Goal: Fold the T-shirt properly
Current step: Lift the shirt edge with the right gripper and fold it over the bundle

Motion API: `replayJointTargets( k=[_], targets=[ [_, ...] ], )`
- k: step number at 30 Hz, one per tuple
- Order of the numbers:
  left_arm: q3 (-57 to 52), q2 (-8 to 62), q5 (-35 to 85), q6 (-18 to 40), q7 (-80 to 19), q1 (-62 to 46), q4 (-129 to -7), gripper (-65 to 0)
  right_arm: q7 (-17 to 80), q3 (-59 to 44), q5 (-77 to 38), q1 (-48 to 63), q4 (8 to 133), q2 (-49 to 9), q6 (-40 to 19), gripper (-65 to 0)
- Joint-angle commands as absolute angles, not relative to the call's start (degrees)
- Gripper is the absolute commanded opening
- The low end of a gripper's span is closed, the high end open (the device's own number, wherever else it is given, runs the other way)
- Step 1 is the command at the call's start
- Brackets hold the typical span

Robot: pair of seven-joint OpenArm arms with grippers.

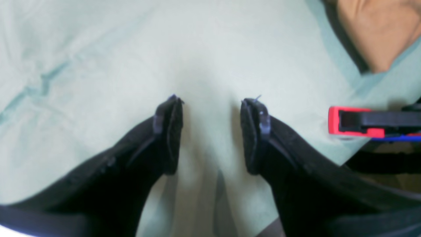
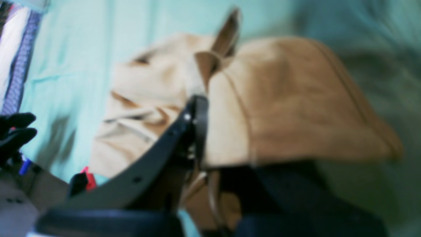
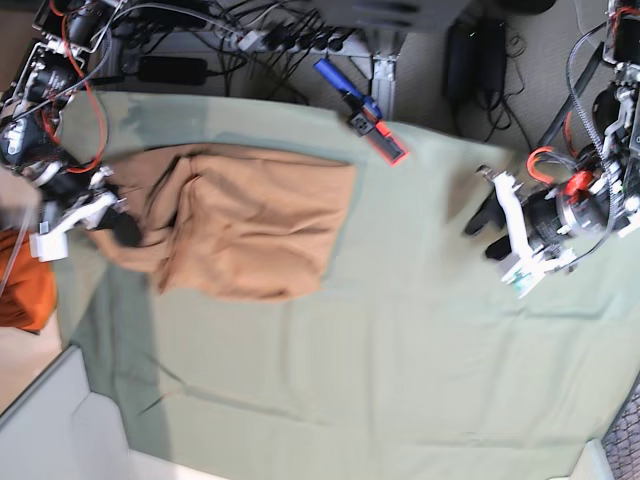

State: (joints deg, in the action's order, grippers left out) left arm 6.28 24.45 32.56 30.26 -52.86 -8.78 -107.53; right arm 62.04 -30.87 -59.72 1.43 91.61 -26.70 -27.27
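Note:
The tan-orange T-shirt (image 3: 250,225) lies bunched and partly folded on the left half of the sage-green table cloth (image 3: 400,330). My right gripper (image 3: 120,228) is at its left edge, shut on a pinch of the fabric. In the blurred right wrist view the T-shirt (image 2: 289,105) drapes over and around the right gripper (image 2: 202,98). My left gripper (image 3: 485,230) hovers far to the right of the T-shirt. Its jaws stand open over bare cloth in the left wrist view, left gripper (image 1: 212,102), with only a corner of the T-shirt (image 1: 378,29) at the top right.
A red, black and blue clamp (image 3: 365,115) grips the cloth's far edge; it also shows in the left wrist view, clamp (image 1: 358,121). A bright orange cloth bundle (image 3: 25,280) sits off the table's left side. Cables (image 3: 200,30) run behind the table.

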Motion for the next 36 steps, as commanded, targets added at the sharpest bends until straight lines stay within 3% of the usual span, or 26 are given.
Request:
replayJointTargets(
  k=[1,11,19,25,33,36],
  targets=[
    [5.91,24.99,33.26,31.14,-52.18,-8.25,-108.57,-33.0,61.25,-30.41,-60.77,0.71,94.67,-27.27,-35.16,-65.0],
    [5.91,26.94,34.59,32.77,-52.14,-10.35,-108.57,-33.0,59.20,-11.27,-49.47,0.45,105.91,-25.02,-34.68,-65.0],
    [5.91,27.00,35.53,32.91,-52.16,-11.33,-108.57,-33.0,57.45,0.10,-42.28,0.32,106.06,-17.98,-34.26,-65.0],
    [5.91,27.00,38.96,35.70,-53.76,-11.33,-108.57,-33.0,56.51,3.88,-34.98,0.34,106.13,-12.64,-34.26,-65.0],
    [5.91,27.03,41.78,36.73,-54.13,-11.31,-108.57,-33.0,55.88,4.25,-33.47,0.36,106.13,-10.41,-34.28,-64.9],
    [5.91,27.03,41.80,36.73,-54.50,-11.31,-108.57,-33.0,55.68,4.25,-34.33,0.36,106.13,-10.26,-34.28,-41.4]
  ],
)
